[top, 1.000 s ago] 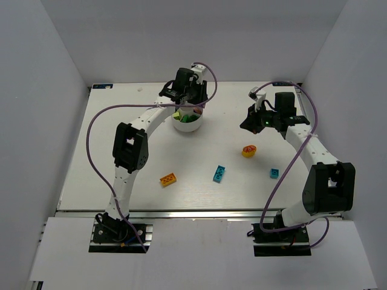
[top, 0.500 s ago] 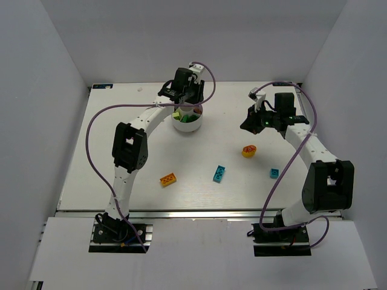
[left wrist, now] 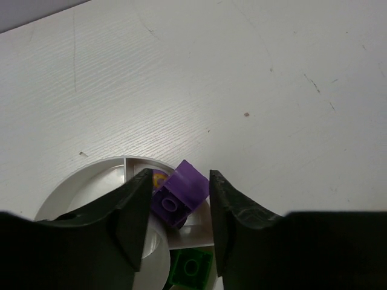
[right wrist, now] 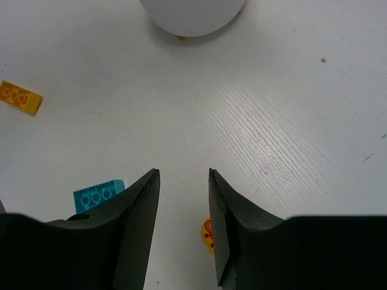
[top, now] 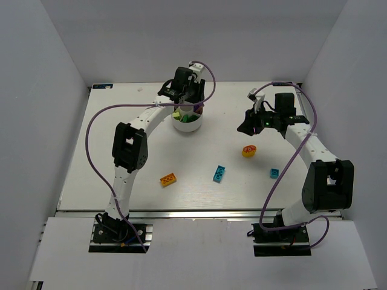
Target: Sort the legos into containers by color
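Note:
The white divided bowl [top: 188,125] stands at the back centre with green and lime bricks in it. My left gripper [top: 185,98] hangs right over it. In the left wrist view the bowl's rim [left wrist: 91,181] sits under the left gripper [left wrist: 180,175]. A purple brick [left wrist: 179,193] lies tilted between the jaws, reaching both fingers. A green brick [left wrist: 192,267] lies below it. My right gripper [top: 247,127] is open and empty above the table [right wrist: 184,173], over the round yellow-orange piece [top: 248,151] [right wrist: 207,232].
On the table lie a long cyan brick [top: 219,173] [right wrist: 97,194], a small cyan brick [top: 274,173] and an orange-yellow brick [top: 168,179] [right wrist: 20,98]. The bowl's outer wall [right wrist: 190,15] shows at the top of the right wrist view. White walls close in three sides.
My left gripper has shifted slightly toward the back over the bowl. My right gripper has edged a little to the left. The loose bricks have not moved.

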Controlling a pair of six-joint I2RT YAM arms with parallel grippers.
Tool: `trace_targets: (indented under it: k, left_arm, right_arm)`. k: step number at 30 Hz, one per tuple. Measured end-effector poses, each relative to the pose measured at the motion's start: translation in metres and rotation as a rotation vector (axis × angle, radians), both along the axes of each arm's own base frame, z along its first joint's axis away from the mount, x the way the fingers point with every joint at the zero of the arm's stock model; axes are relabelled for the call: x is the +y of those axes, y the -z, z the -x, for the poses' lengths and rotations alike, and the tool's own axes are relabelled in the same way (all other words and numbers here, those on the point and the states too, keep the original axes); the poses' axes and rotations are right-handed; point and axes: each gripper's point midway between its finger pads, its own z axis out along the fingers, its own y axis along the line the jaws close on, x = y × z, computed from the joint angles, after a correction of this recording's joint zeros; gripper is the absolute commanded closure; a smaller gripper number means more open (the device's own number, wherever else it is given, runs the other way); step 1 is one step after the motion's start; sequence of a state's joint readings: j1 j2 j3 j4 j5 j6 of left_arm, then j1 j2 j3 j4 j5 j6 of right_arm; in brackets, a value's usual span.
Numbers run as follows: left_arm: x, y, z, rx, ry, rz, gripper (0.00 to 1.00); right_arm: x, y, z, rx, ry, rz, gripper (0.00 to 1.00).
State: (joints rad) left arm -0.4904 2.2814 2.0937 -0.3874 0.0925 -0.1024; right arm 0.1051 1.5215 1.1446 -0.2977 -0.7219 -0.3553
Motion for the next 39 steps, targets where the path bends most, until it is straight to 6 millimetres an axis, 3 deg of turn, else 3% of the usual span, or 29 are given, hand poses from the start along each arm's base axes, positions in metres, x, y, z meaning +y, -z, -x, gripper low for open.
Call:
trace_targets:
  k: [4, 7, 8, 9, 10, 11, 12, 14, 16, 19, 22, 25, 27, 30, 32, 39]
  left_arm:
    - [-0.003, -0.014, 0.006, -0.003, 0.011, 0.038, 1.00]
    - [0.007, -0.039, 0.034, -0.013, 0.028, 0.093, 1.00]
    - [0.016, -0.050, 0.053, -0.010, 0.036, 0.108, 0.97]
    - [0.024, -0.065, 0.070, -0.015, 0.041, 0.122, 0.86]
    - [0.033, -0.083, 0.086, -0.055, 0.042, 0.143, 0.71]
    - [0.046, -0.101, 0.106, -0.089, 0.044, 0.157, 0.41]
    - [0.058, -0.118, 0.125, -0.128, 0.042, 0.165, 0.31]
    - [0.084, -0.150, 0.162, -0.228, 0.026, 0.193, 0.15]
    - [0.113, -0.168, 0.198, -0.320, -0.014, 0.206, 0.12]
    - [0.142, -0.162, 0.232, -0.362, -0.067, 0.194, 0.12]
    - [0.157, -0.137, 0.242, -0.343, -0.110, 0.144, 0.10]
    - [0.168, -0.097, 0.247, -0.285, -0.144, 0.069, 0.10]
    - [0.174, -0.079, 0.251, -0.244, -0.159, 0.026, 0.10]
    - [0.182, -0.082, 0.251, -0.257, -0.191, 0.010, 0.09]
    - [0.187, -0.088, 0.252, -0.279, -0.211, 0.011, 0.09]
    - [0.191, -0.099, 0.254, -0.313, -0.230, 0.023, 0.09]
  right_arm:
    - [-0.001, -0.001, 0.001, -0.047, -0.049, 0.014, 0.53]
    - [-0.007, 0.005, 0.004, -0.116, -0.124, 0.079, 0.45]
    - [-0.009, 0.009, 0.007, -0.143, -0.161, 0.111, 0.41]
    - [-0.010, 0.014, 0.010, -0.171, -0.201, 0.141, 0.30]
    - [-0.013, 0.019, 0.016, -0.202, -0.254, 0.181, 0.23]
    - [-0.016, 0.026, 0.022, -0.226, -0.308, 0.218, 0.15]
    - [-0.018, 0.033, 0.029, -0.255, -0.368, 0.253, 0.11]
    - [-0.022, 0.042, 0.042, -0.292, -0.464, 0.307, 0.11]
    - [-0.024, 0.044, 0.049, -0.324, -0.536, 0.346, 0.11]
    - [-0.029, 0.029, 0.042, -0.396, -0.604, 0.424, 0.11]
    - [-0.036, 0.012, 0.021, -0.501, -0.682, 0.540, 0.14]
    - [-0.043, 0.023, 0.008, -0.507, -0.775, 0.624, 0.18]
    - [-0.045, 0.045, 0.007, -0.454, -0.852, 0.646, 0.20]
    - [-0.047, 0.082, 0.011, -0.356, -0.937, 0.659, 0.20]
    - [-0.046, 0.095, 0.013, -0.324, -0.970, 0.669, 0.19]
    - [-0.040, 0.104, 0.015, -0.306, -1.015, 0.719, 0.19]
